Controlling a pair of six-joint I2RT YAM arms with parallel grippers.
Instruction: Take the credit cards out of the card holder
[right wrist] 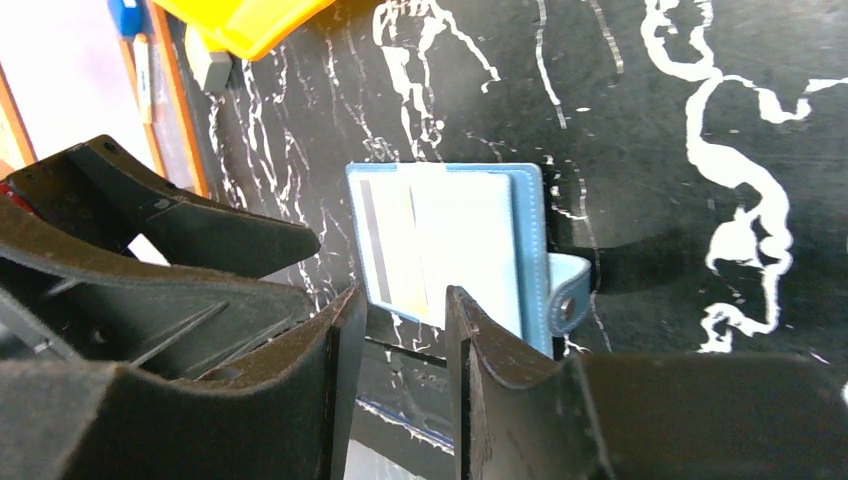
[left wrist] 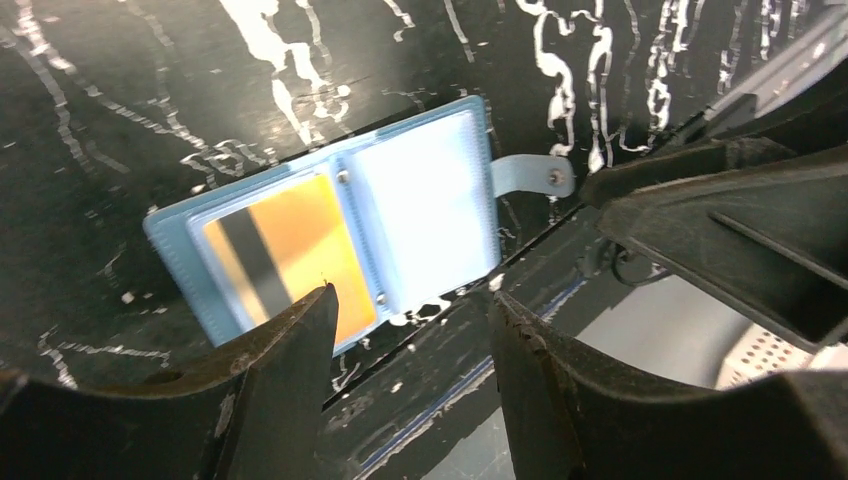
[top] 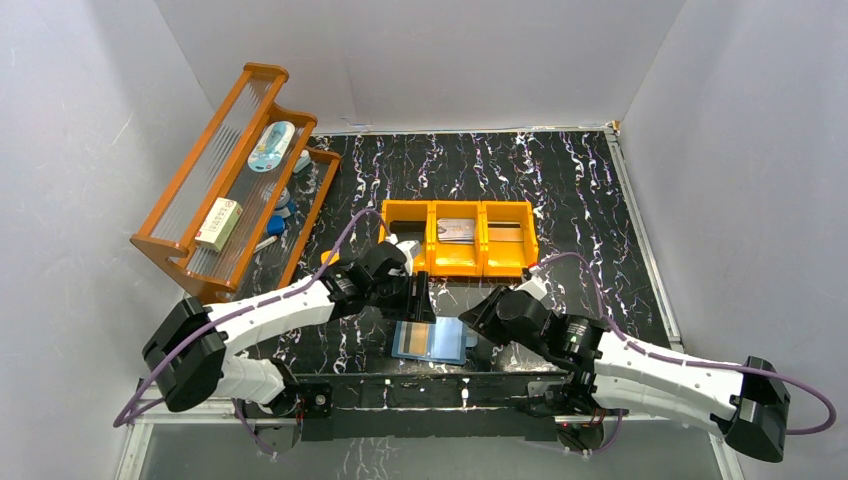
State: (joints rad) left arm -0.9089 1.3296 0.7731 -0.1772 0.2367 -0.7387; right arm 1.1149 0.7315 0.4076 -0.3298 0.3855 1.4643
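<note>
Both my arms reach inward, low over the near edge of the table (top: 600, 200). The card holder (top: 432, 341) lies open between them, an orange-tan card (left wrist: 300, 250) in its left pocket. Left gripper (left wrist: 412, 300): jaws apart, empty. Right gripper (right wrist: 405, 295): jaws apart, empty.

Glossy orange plastic credit card (left wrist: 300, 250) gleams under the shiny clear film of the smooth blue card holder (left wrist: 172, 232) (metal studs (left wrist: 343, 176)) on a marble-patterned worktop (left wrist: 120, 100).
</note>
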